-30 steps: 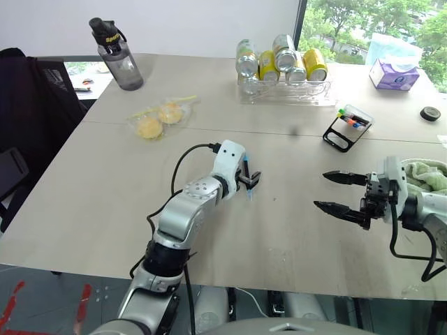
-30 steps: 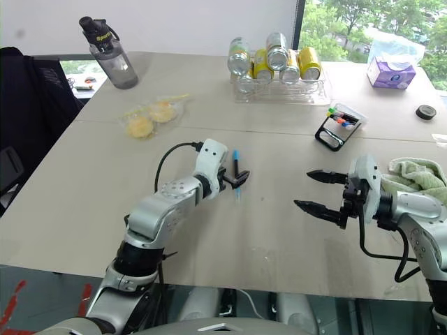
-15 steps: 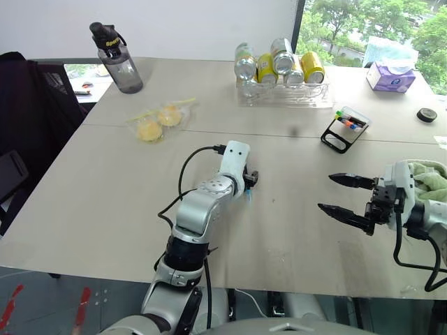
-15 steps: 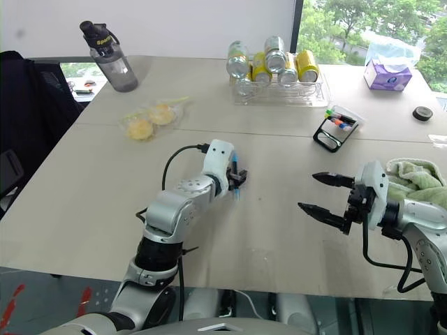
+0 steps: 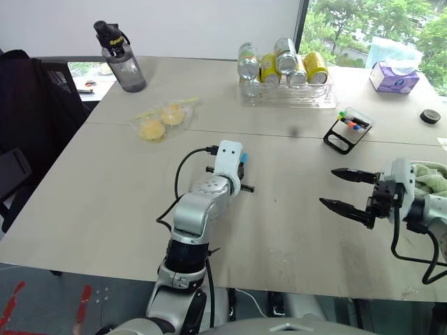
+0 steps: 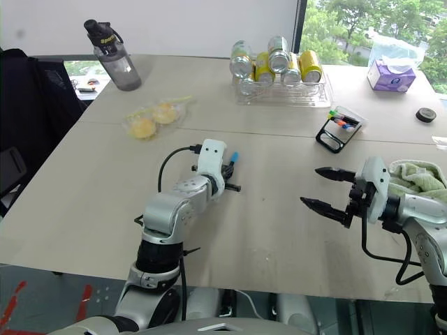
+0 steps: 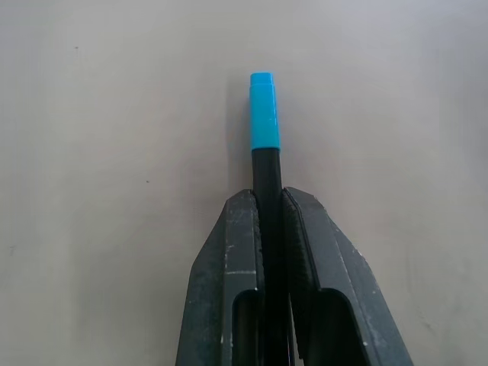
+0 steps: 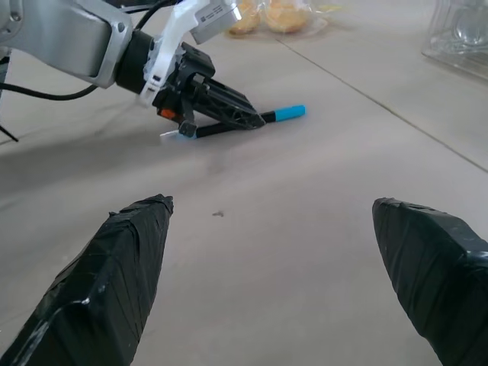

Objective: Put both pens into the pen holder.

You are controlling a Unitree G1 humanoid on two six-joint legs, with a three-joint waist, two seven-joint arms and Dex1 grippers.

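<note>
1. left gripper [image 7: 268, 200] is clamped on the light-blue pen [image 7: 265, 122], mid-table [image 5: 105, 202], cap end sticking out past the fingertips toward the far edge.
2. right gripper [image 5: 343, 188] hangs wide open, holding nothing, near the right edge.

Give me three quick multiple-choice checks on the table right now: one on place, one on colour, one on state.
1. Where is the pen holder?
A. in front of the can tray
B. beside the water bottle
C. under the towel

2. What colour is the cap of the pen in the left hand?
A. magenta
B. light blue
C. green

3. How is the right hand?
A. shut on a pen
B. shut, empty
C. open, empty

1 A: it stands just before the tray.
2 B: the cap is light blue.
3 C: its fingers stand apart.
</note>
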